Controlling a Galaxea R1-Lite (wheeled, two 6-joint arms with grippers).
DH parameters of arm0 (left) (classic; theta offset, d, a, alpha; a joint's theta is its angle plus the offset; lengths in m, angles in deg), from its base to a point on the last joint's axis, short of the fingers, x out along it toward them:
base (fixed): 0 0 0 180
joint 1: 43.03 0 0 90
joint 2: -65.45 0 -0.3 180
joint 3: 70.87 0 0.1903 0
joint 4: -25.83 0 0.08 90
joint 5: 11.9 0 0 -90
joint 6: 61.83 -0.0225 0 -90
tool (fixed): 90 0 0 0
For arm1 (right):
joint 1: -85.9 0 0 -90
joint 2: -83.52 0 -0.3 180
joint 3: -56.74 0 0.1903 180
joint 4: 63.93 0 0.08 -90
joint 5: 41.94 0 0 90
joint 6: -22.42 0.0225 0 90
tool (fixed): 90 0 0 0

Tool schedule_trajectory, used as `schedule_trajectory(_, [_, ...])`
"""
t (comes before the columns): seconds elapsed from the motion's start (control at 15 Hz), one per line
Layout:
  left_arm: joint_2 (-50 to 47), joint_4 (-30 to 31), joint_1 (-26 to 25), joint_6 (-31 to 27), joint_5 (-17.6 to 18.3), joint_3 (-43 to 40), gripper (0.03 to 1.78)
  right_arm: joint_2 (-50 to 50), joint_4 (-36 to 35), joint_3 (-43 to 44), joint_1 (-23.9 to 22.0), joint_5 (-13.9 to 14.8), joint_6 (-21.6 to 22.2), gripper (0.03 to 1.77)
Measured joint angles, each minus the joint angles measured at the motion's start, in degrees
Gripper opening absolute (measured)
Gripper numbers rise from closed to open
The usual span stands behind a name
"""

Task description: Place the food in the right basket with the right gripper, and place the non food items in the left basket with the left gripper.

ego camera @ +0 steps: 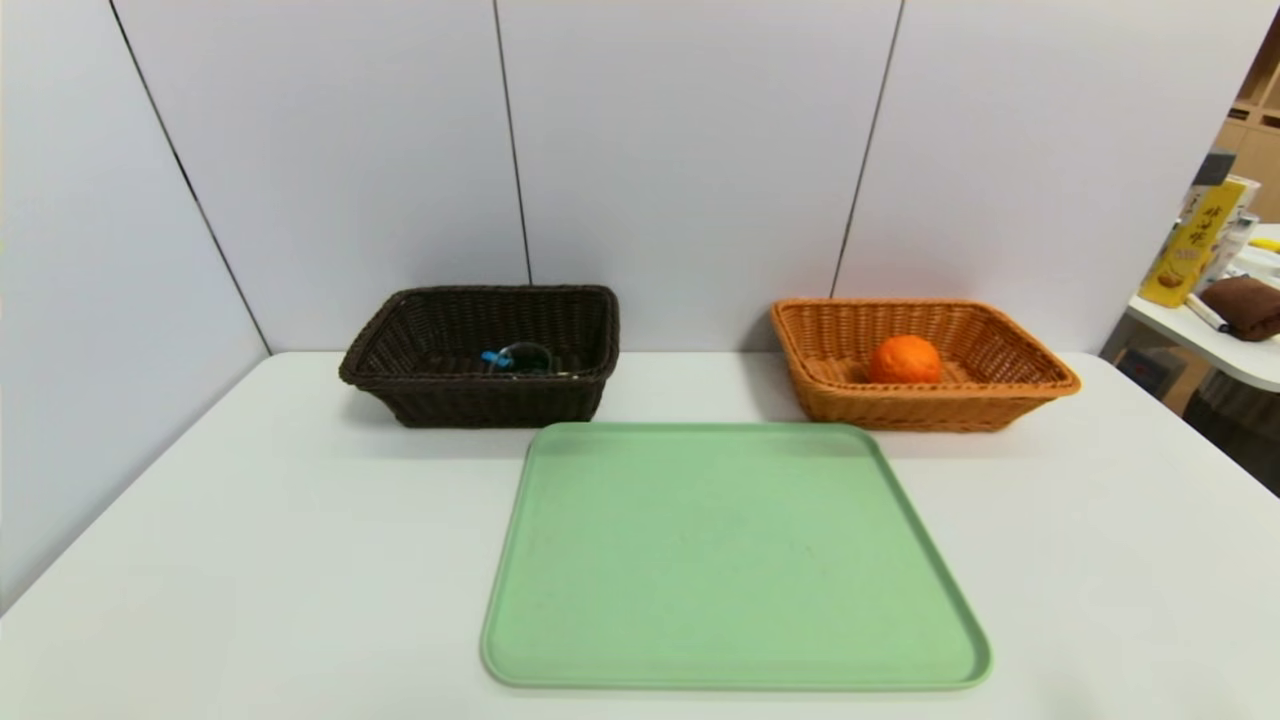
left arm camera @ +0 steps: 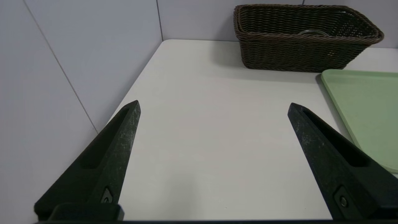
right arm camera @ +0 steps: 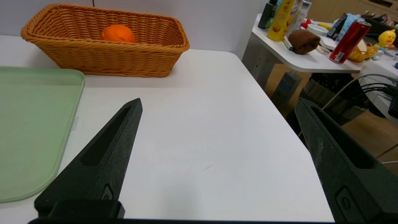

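We saw the orange (ego camera: 905,360) in the tan basket (ego camera: 1020,395), cup (ego camera: 524,357) and spoon in the dark basket (ego camera: 400,385); both grippers (left arm camera: 214,107) (right arm camera: 217,104) gaped empty, so we judged parking clear of the tray (ego camera: 735,560) best.

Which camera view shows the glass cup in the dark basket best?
The head view: the cup shows inside the dark basket. The left wrist view shows only its rim above the wall. The right wrist view misses it.

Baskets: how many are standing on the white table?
2. The dark brown basket stands at the back left, with a glass cup inside. The orange-tan basket stands at the back right, holding the orange. The green tray lies in front, between them.
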Motion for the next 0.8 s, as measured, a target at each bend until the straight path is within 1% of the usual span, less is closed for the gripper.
schedule_trajectory(0.07, [-0.3, 0.0, 0.0, -0.1, 0.8, -0.3, 1.69, -0.7, 0.2, -0.5, 0.0, 0.0, 0.0, 1.69])
schedule_trajectory(0.67, [-4.2, -0.5, 0.5, -0.1, 1.4, -2.5, 1.69, -7.9, 0.2, -5.4, -2.9, 0.3, 0.2, 1.69])
schedule_trajectory(0.8, [-5.7, -0.7, 0.6, -0.2, 2.2, -3.3, 1.69, -9.8, 0.4, -5.7, -3.1, -0.2, 0.1, 1.69])
